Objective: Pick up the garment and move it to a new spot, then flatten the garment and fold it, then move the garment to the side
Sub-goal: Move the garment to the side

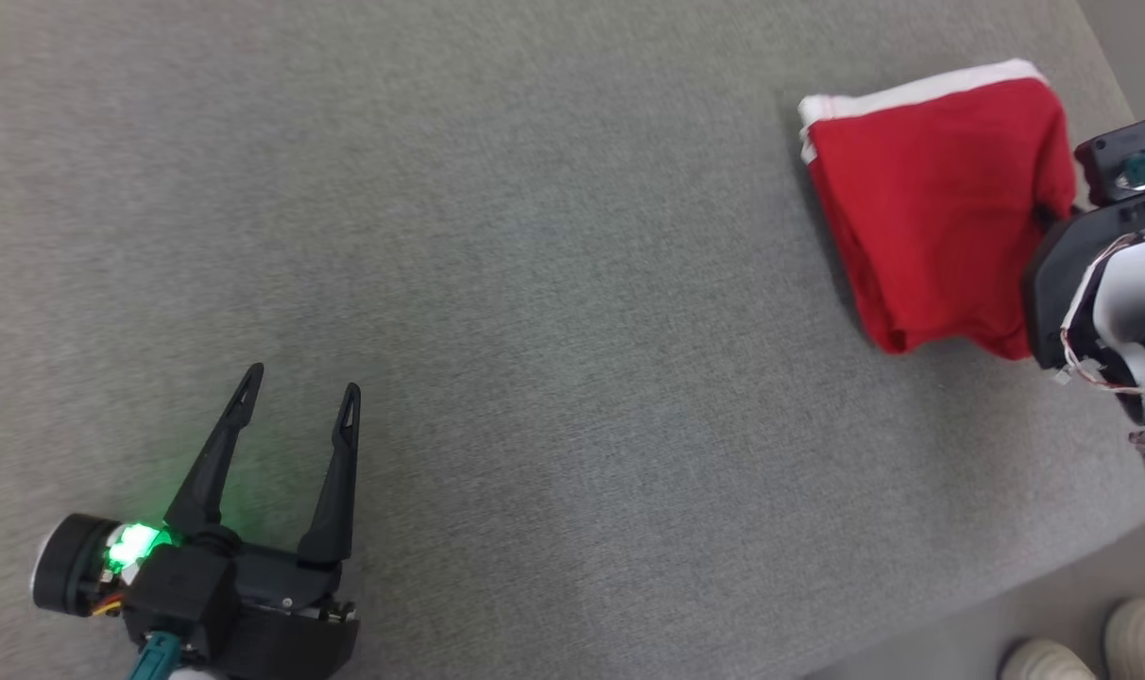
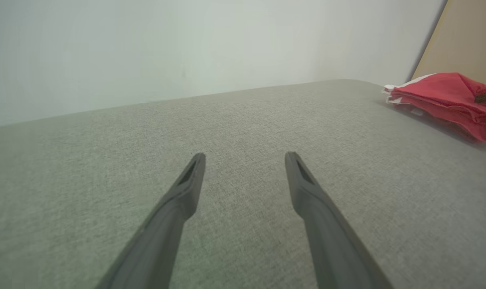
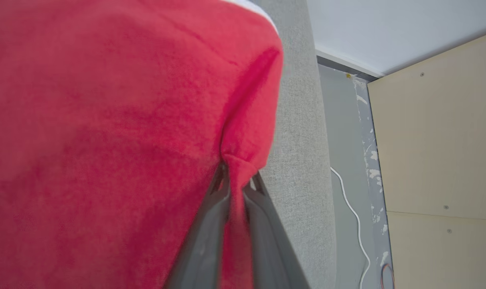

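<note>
Near right edge of grey table (image 1: pixel 535 236): folded red garment (image 1: pixel 941 189), one edge pinched tight by right gripper (image 3: pixel 238 176). Lower left: left gripper (image 1: pixel 302 380), fingers spread, grasping nothing, well apart from garment.

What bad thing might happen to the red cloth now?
1. The jaws of the right gripper pinch just a small bunch of the cloth, so a pull might slip off or mess up the fold.
2. The cloth lies near the table's right edge, so it might slide off.
3. The left gripper is open and far away, so it can't help hold it.
</note>
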